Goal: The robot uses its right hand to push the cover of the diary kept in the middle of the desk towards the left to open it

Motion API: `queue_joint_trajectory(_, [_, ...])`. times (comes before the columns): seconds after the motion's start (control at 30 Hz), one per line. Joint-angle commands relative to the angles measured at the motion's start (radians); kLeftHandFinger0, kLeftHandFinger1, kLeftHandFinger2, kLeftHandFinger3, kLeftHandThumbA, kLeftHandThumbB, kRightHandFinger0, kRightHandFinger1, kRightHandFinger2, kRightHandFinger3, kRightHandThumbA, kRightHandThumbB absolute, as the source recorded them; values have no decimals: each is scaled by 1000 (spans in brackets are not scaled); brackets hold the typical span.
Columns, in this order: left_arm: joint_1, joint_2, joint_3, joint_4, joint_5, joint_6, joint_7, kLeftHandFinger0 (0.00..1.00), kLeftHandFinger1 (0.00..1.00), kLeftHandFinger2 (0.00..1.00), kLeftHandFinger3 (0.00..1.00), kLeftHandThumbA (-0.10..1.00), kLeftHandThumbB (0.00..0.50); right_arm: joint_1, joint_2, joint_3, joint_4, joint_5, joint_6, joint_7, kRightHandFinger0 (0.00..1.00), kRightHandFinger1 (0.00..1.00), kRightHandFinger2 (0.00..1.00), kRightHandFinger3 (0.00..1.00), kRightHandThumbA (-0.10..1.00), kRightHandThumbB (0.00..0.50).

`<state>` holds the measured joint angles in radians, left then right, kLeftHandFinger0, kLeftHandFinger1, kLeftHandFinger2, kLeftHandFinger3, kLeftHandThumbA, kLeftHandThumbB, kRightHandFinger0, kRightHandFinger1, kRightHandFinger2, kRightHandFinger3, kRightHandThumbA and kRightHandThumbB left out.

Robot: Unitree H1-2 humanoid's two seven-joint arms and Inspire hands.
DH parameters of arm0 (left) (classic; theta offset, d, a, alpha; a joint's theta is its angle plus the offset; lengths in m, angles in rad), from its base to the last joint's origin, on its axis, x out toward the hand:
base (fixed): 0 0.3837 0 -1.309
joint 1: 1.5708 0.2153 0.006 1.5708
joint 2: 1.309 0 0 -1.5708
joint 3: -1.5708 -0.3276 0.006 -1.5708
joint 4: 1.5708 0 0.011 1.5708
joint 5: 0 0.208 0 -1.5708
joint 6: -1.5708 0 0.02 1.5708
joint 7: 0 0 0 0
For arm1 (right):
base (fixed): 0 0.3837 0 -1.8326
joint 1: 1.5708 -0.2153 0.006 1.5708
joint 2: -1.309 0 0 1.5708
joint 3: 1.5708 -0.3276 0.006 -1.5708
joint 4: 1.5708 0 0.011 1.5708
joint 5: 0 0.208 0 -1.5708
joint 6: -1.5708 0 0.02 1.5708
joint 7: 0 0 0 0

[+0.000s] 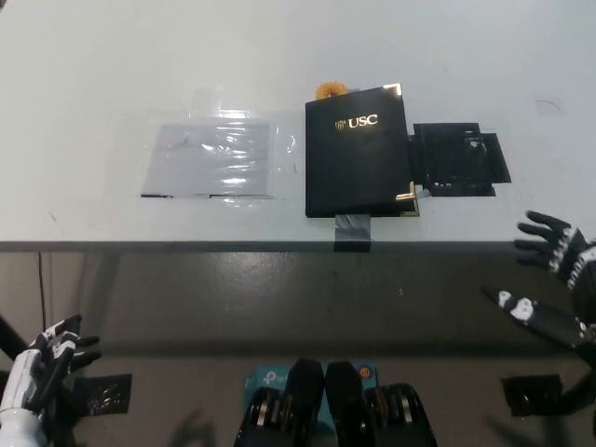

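Observation:
A black diary [358, 163] with gold "USC" lettering lies closed in the middle of the white desk [93, 74], its cover flat. My black right hand [551, 247] is at the desk's front right edge, open with fingers spread, well to the right of and below the diary, touching nothing. My white left hand [42, 368] rests low at the bottom left, below the desk, fingers apart and empty.
A patch of black tape [458, 158] lies just right of the diary. A clear plastic sheet [216, 158] is taped down to its left. Grey tape [352, 231] holds the diary at the desk's front edge. A small orange object [329, 89] peeks out behind the diary.

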<state>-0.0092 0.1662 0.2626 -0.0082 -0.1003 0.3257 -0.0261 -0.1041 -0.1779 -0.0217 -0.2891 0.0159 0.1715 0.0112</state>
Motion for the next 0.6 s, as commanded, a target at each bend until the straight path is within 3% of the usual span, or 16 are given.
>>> queue_joint_trajectory(0.0, [-2, 7, 0, -30, -2, 0, 13, 779, 542, 549, 730, 648, 369, -88, -7, 16, -50, 29, 65, 46, 631, 691, 742, 784, 1000, 164])
queue_joint_trajectory(0.07, [-3, 8, 1, -29, -1, 6, 14, 776, 539, 547, 731, 647, 384, -124, 2, 22, -32, 27, 63, 47, 639, 703, 749, 791, 1000, 146])
queue_joint_trajectory(0.23, [-3, 0, -3, -25, -6, 0, 9, 769, 554, 565, 744, 624, 337, -240, 46, 17, 53, 37, 94, 26, 664, 722, 750, 804, 1000, 79])
queue_joint_trajectory(0.37, [-5, 1, -1, -19, -3, 9, 15, 782, 553, 562, 721, 626, 346, -349, 113, -22, 173, 49, 123, -23, 693, 744, 788, 852, 1000, 96])
queue_joint_trajectory(0.47, [-4, 0, -1, -22, -11, 4, 8, 788, 562, 566, 724, 613, 317, -392, 159, -67, 230, 70, 143, -49, 725, 784, 827, 895, 1000, 140])
queue_joint_trajectory(0.5, [-5, 3, -4, -17, -9, -1, 5, 781, 566, 575, 723, 613, 331, -434, 215, -131, 275, 135, 190, -89, 808, 882, 926, 973, 1000, 155])
queue_joint_trajectory(0.57, [-5, 2, -4, -22, -6, 9, 9, 783, 568, 578, 719, 616, 341, -463, 262, -189, 300, 167, 229, -127, 856, 930, 973, 1000, 1000, 142])
